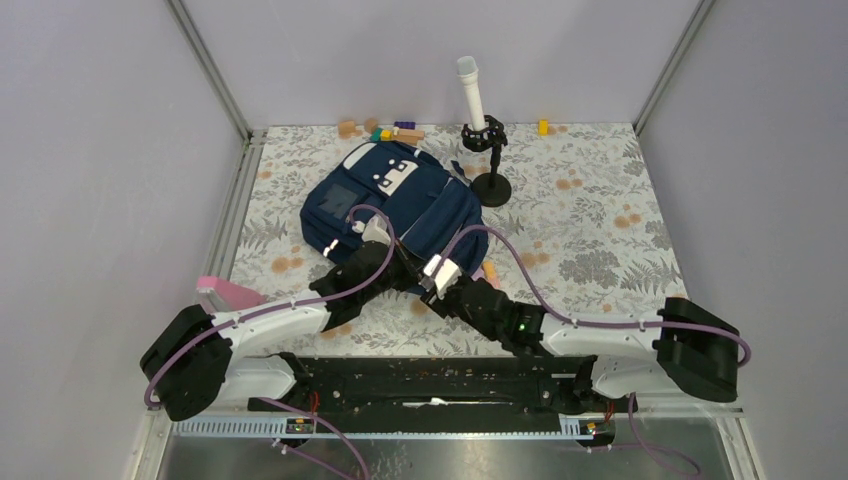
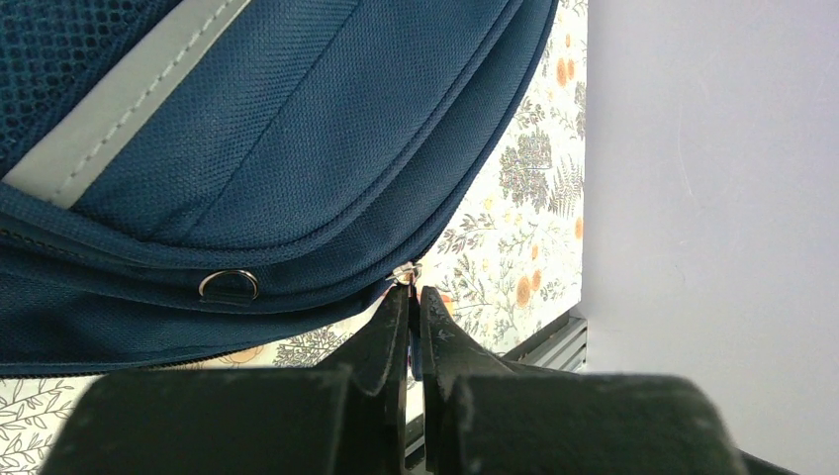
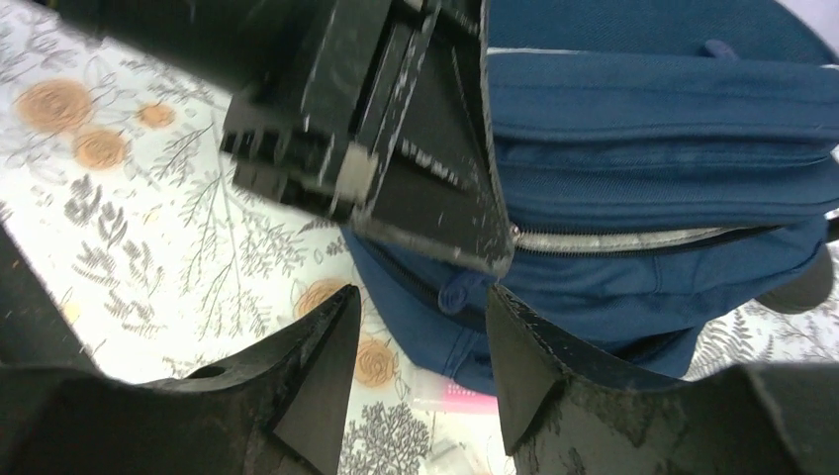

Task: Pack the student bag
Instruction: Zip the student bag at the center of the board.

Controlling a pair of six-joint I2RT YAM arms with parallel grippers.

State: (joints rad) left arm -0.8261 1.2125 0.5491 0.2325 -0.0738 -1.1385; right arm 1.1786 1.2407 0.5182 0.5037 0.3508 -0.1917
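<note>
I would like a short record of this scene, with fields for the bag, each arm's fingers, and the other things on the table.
bag: student bag lying on the flowered table
left fingers: shut on the zipper pull at the bag's edge
right fingers: open, by the bag's near edge, holding nothing
other: microphone on a stand, small blocks at the far edge
</note>
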